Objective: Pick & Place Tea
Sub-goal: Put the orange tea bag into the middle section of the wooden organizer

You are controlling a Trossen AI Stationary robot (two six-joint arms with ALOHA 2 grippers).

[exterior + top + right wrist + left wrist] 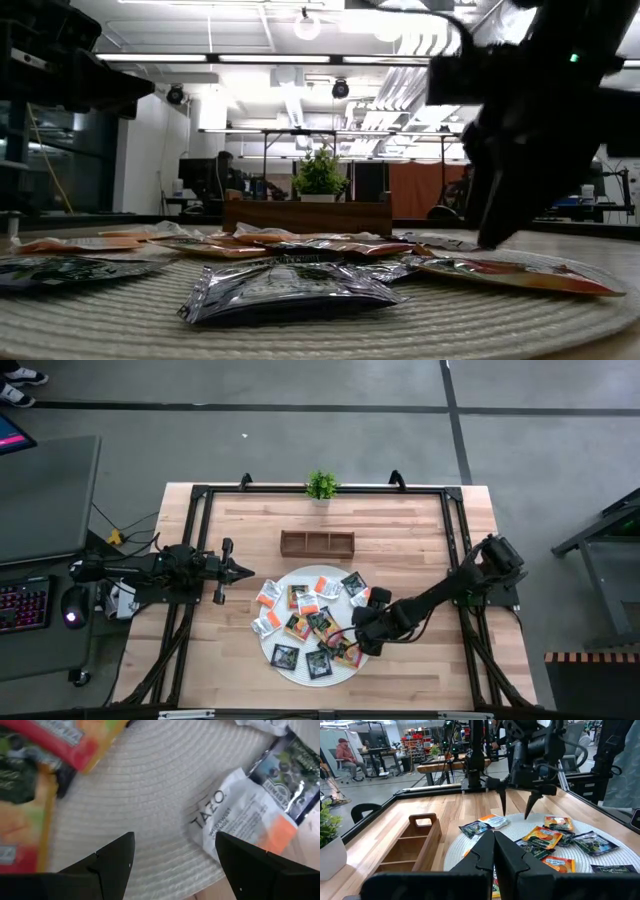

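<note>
On the left, the left gripper waits over bare table just beside the mat, its jaws clenched on nothing; its fingers meet in its wrist view.

In the middle, the tray stands just behind the mat, its compartments apparently empty. The sachets lie scattered over the mat, some overlapping, a few poking past its left edge.

To the right, the right gripper hangs low over the mat's right side, jaws released and spread wide, holding nothing. In its wrist view the fingertips straddle bare weave, with a white sachet just beside one tip, at the mat's rim.

The sachets look very light, thin and limp, with slick, crinkly foil or paper skins. Lying flat, they offer little to pinch. A likely hold is across an edge or a raised corner, fingers pressing down into the soft weave. The white one at the rim may be the easiest. Overlapping ones could lift together or slide away.
</note>
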